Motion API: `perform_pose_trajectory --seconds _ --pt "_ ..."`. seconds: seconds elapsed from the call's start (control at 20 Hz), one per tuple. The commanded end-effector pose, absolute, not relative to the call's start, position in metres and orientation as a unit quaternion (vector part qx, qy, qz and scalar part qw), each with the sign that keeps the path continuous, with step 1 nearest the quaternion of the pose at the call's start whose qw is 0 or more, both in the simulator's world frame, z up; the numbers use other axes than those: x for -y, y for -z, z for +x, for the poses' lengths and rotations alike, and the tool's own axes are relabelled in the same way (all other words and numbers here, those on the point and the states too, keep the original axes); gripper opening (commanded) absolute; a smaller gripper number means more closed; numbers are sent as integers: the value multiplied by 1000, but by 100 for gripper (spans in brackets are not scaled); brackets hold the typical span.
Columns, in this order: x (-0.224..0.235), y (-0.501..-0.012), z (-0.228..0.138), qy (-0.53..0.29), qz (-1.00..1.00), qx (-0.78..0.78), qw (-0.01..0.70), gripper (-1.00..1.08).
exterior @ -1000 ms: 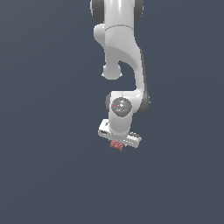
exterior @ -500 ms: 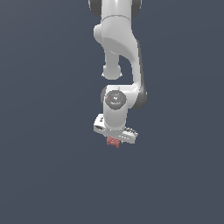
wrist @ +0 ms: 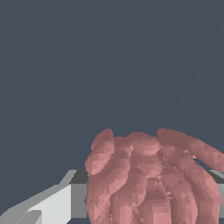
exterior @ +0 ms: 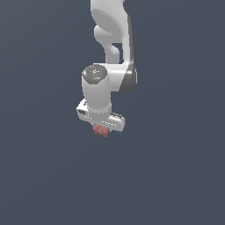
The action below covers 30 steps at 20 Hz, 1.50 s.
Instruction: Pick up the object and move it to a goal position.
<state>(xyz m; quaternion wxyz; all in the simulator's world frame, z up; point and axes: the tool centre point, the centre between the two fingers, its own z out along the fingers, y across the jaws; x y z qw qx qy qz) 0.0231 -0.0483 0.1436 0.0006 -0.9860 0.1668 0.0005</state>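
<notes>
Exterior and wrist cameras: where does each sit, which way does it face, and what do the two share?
Exterior view: off the arm, placement not on record, looking at the white arm reaching down against a plain dark background; links, wrist and claw show, with the reddish-pink object under it.
Wrist view: on the wrist, looking past the claw; the object fills the near frame, with a grey-white finger beside it.
Shared: the lumpy object and the claw around it.
</notes>
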Motion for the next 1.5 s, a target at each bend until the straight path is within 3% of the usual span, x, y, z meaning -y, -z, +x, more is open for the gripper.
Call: perform_pose_trajectory --seconds 0.0,0.9,1.45 --pt "68 -169 15 0 -986 -167 1 -100" --pt "199 -340 -32 0 -986 -167 1 -100" --pt "233 -384 -39 0 -986 -167 0 -100"
